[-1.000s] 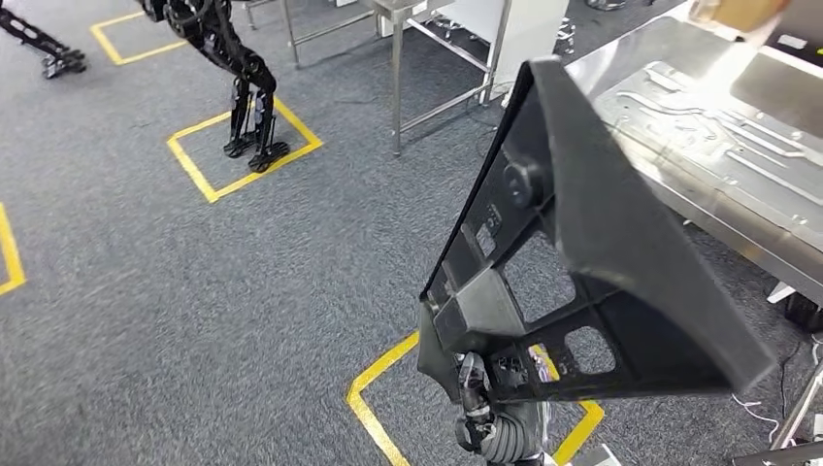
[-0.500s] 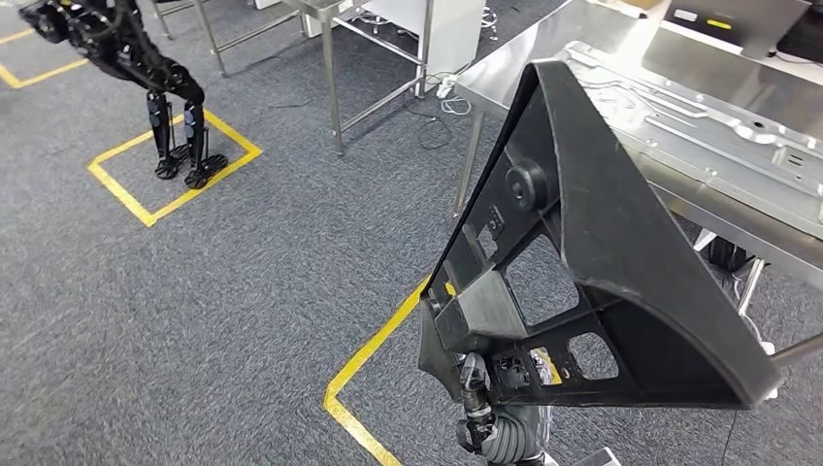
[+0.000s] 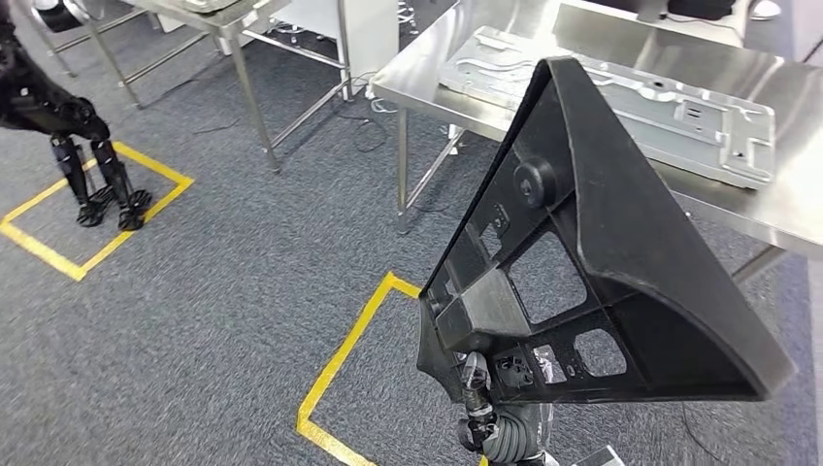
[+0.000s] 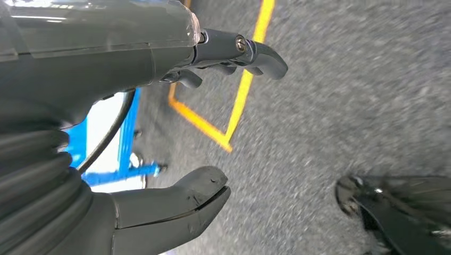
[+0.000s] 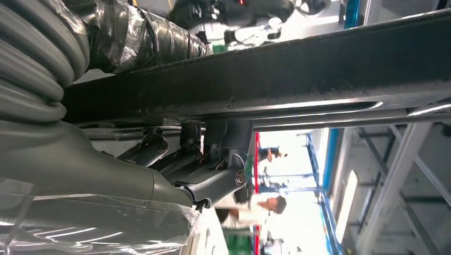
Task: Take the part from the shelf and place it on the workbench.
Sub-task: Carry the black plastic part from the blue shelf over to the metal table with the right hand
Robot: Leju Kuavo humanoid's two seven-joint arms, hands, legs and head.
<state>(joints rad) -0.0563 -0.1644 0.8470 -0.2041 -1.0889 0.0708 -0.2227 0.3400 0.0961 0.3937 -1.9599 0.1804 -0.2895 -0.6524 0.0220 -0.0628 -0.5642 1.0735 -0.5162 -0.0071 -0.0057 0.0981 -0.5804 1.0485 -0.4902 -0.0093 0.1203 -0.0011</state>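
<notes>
The part (image 3: 602,243) is a large black triangular plastic frame with cut-outs, held upright in front of me. My right hand (image 3: 476,408) grips its lower corner from below; in the right wrist view the dark fingers (image 5: 213,164) curl around the part's black edge (image 5: 319,69). The steel workbench (image 3: 670,49) stands ahead on the right, behind the part, with a flat grey metal panel (image 3: 679,112) lying on it. My left hand (image 4: 106,69) hangs above the grey carpet with thumb and fingers apart and nothing in them.
A yellow floor marking (image 3: 340,359) runs just ahead of me. A second steel table (image 3: 223,15) stands at the far left, with another robot's black legs (image 3: 97,184) inside a yellow square. The workbench's legs (image 3: 403,165) reach the carpet ahead.
The camera has turned right: the floor marks, the other robot and the tables slid left, and more of the workbench top shows. The part stays the same in my right hand.
</notes>
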